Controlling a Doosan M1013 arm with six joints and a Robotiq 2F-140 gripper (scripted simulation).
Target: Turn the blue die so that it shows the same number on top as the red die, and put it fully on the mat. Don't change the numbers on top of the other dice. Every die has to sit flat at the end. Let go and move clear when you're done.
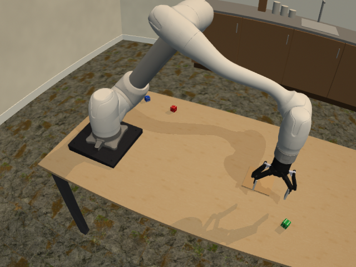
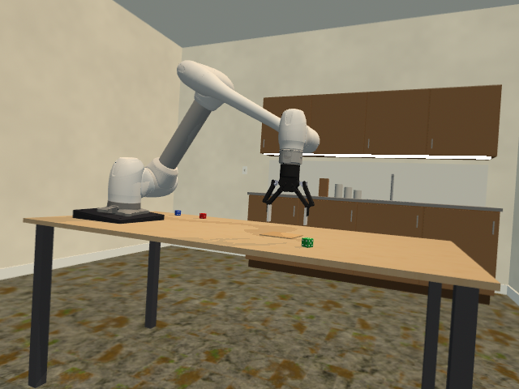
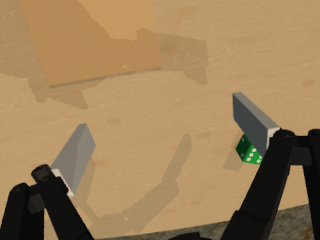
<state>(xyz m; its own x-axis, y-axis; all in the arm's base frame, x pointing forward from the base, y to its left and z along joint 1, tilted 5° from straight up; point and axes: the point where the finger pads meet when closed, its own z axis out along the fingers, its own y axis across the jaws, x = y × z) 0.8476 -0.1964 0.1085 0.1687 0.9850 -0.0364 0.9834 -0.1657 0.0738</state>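
The blue die [image 1: 147, 98] sits flat on the table at the far side, beside the arm's lower joint; it also shows in the exterior view [image 2: 177, 212]. The red die [image 1: 173, 108] sits to its right, also seen from the side [image 2: 203, 215]. The brown mat [image 1: 257, 181] lies flat on the table far from both dice, and shows at the top left of the wrist view [image 3: 92, 37]. My gripper [image 1: 271, 186] [image 2: 286, 215] [image 3: 160, 120] hangs open and empty above the mat's near edge.
A green die [image 1: 285, 223] sits flat near the table's front edge, right of the mat; in the wrist view it is partly behind my right finger [image 3: 248, 151]. The arm's black base plate [image 1: 105, 142] stands at the table's left end. Kitchen cabinets line the back wall.
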